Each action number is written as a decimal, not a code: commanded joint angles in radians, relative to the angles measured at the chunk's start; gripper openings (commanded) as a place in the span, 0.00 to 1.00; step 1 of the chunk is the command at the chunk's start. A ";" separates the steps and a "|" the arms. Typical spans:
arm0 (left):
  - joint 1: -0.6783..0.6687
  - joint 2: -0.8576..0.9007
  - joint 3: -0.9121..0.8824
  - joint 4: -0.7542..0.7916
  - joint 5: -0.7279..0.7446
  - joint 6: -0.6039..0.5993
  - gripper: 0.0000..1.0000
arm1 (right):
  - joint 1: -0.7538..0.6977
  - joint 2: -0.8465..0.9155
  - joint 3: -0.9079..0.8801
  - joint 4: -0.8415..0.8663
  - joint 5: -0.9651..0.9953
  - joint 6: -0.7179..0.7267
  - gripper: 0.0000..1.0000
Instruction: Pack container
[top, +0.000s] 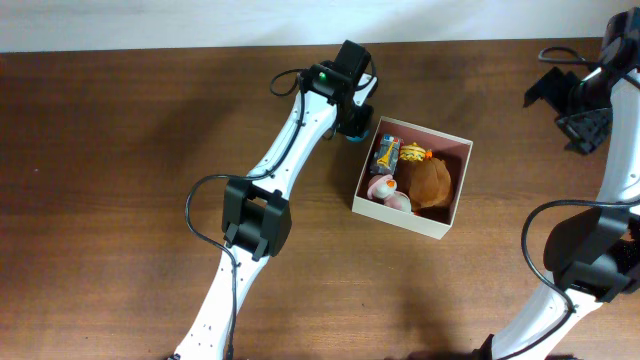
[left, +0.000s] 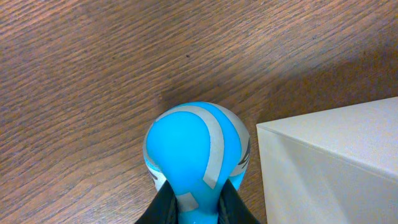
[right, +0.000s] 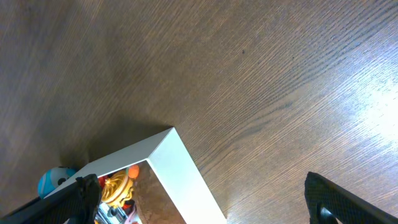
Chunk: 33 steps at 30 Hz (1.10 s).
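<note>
Container (top: 398, 222): square, lidless, cream outside, pink-brown inside. No long axis; mouth up, set askew to the desk (top: 120, 150) edges, just right of centre. Holds a brown plush (top: 430, 182), pink toys (top: 385, 190) and a yellow-orange toy (top: 413, 154).
Left hand (left: 198, 208): pinching a blue-and-grey ball (left: 196, 149), just beside the container's far-left corner.
Right hand (right: 199, 193): fingers spread wide, above the desk's far right.
Desk: dark brown wood grain; pale strip (top: 200, 20) along its far edge.
</note>
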 joint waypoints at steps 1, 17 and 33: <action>0.006 0.016 0.045 -0.009 -0.008 0.002 0.07 | 0.005 -0.009 -0.004 0.000 0.011 0.001 0.99; 0.031 -0.018 0.373 -0.354 0.002 0.001 0.06 | 0.005 -0.009 -0.004 0.000 0.011 0.001 0.99; -0.099 -0.164 0.373 -0.486 0.006 0.073 0.06 | 0.005 -0.009 -0.004 0.000 0.011 0.001 0.99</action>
